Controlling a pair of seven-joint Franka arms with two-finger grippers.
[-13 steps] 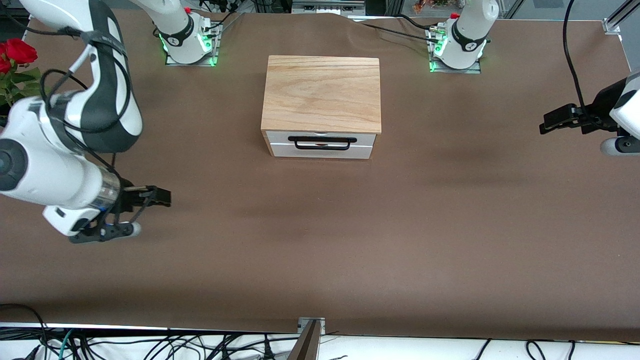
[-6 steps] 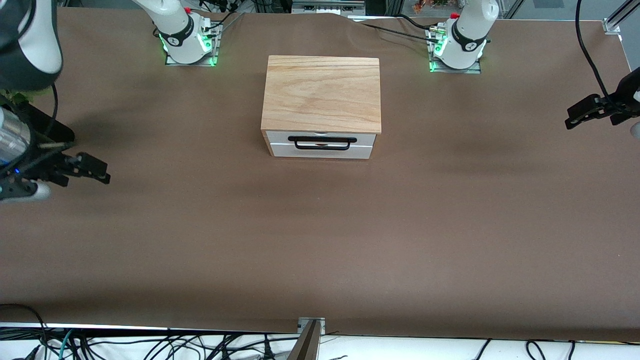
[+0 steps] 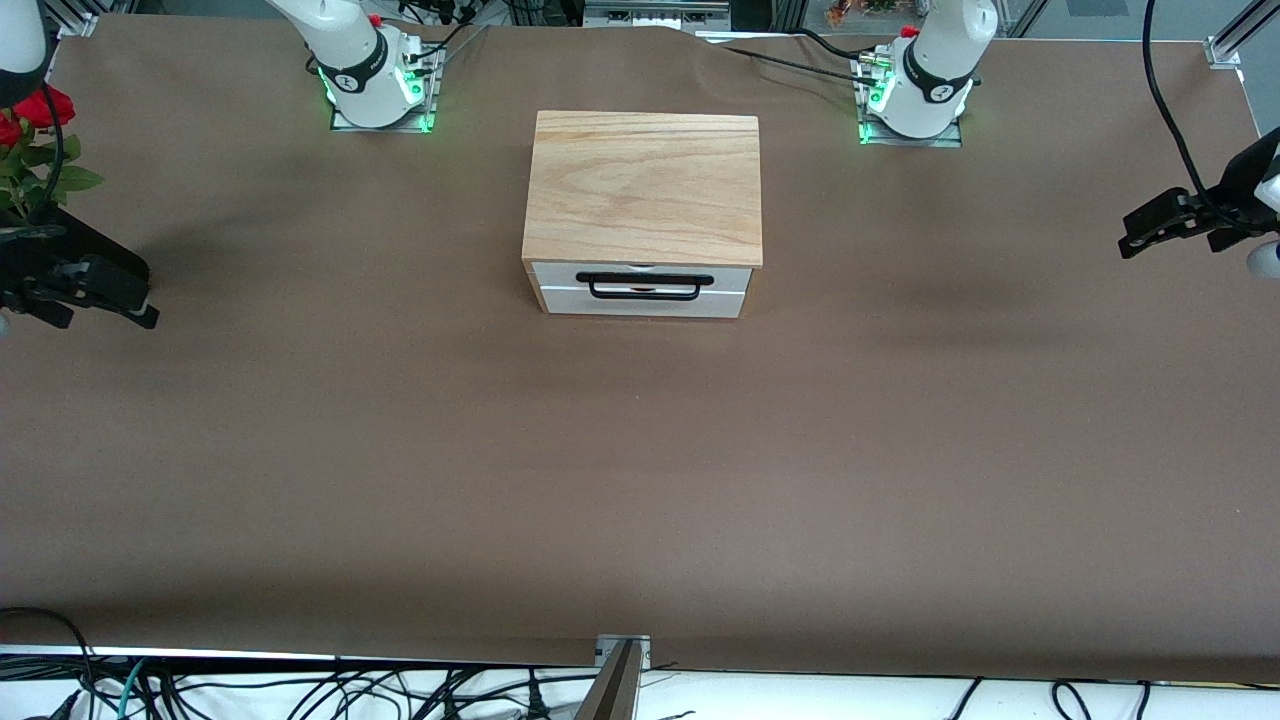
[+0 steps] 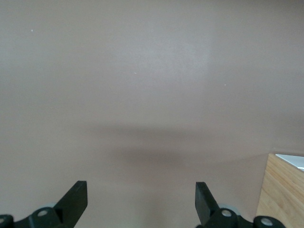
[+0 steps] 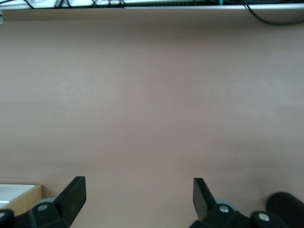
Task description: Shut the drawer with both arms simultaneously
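The drawer (image 3: 644, 290) has a white front panel and a black wire handle (image 3: 645, 286). It sits pushed into its wooden box (image 3: 643, 187) at the table's middle, and none of its tray shows. My right gripper (image 3: 135, 307) is open and empty above the table at the right arm's end, beside the vase; its fingers (image 5: 73, 194) stand wide apart. My left gripper (image 3: 1133, 232) is open and empty above the table at the left arm's end; its fingers (image 4: 76, 199) are also wide apart. Both are well away from the drawer.
A black cylinder vase (image 3: 95, 262) with red roses (image 3: 35, 108) stands at the right arm's end of the table. The arm bases (image 3: 375, 75) (image 3: 915, 85) flank the box. A corner of the box shows in the left wrist view (image 4: 282, 192).
My right gripper has risen and drawn back further to the right arm's end, beside the vase. My left gripper has drawn back toward the left arm's end. The drawer has not moved.
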